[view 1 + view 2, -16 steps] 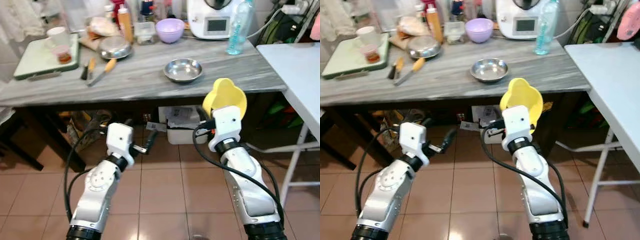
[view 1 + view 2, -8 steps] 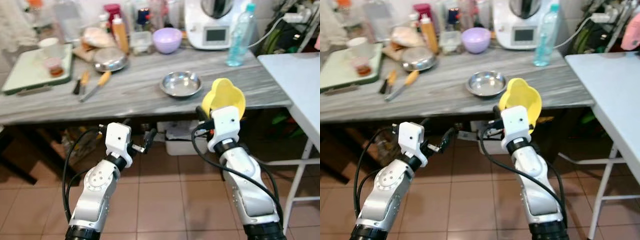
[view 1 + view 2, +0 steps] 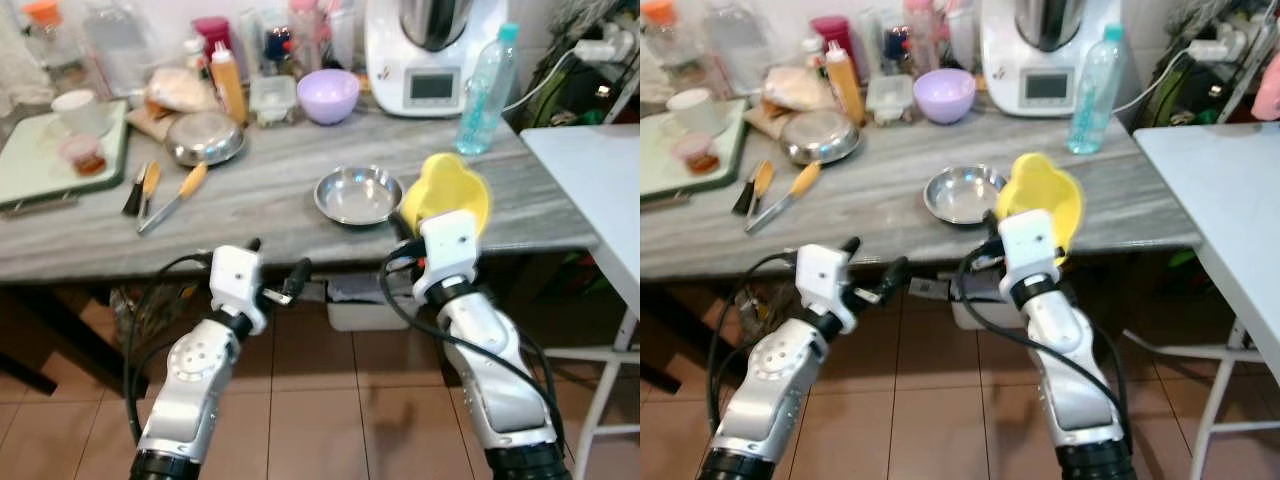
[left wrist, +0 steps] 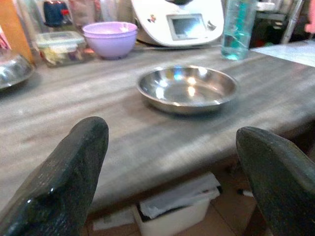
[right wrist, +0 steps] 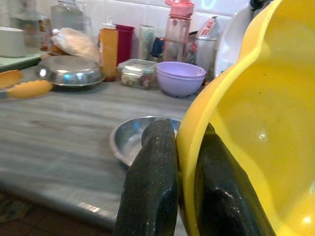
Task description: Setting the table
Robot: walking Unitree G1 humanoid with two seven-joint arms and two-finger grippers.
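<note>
The right gripper [image 5: 179,191] has its two black fingers [image 5: 152,182] clamped on the rim of a wavy-edged yellow plastic bowl [image 3: 447,194], one finger on each side of the wall, holding the bowl tilted on edge at the front edge of the grey wood-grain worktop [image 3: 250,205]. Just at 9 o'clock of the yellow bowl a shallow round stainless-steel dish [image 3: 357,194] sits flat on the worktop. The left gripper [image 3: 275,284] hovers just off the worktop's front edge, above table height, at about 7 o'clock of the steel dish, its fingers [image 4: 64,172] spread wide apart and holding nothing. At 12 o'clock of the steel dish stands a lilac plastic bowl [image 3: 329,95], with a white kitchen machine with a small screen [image 3: 428,60] to its 3 o'clock and a clear blue-green water bottle [image 3: 479,88] beyond that. At 10 o'clock of the steel dish lies a domed steel lid [image 3: 206,138], and near it two wooden-handled knives [image 3: 165,192]. A pale green tray [image 3: 40,160] carrying a white cup [image 3: 78,110] occupies the far 9 o'clock end.
</note>
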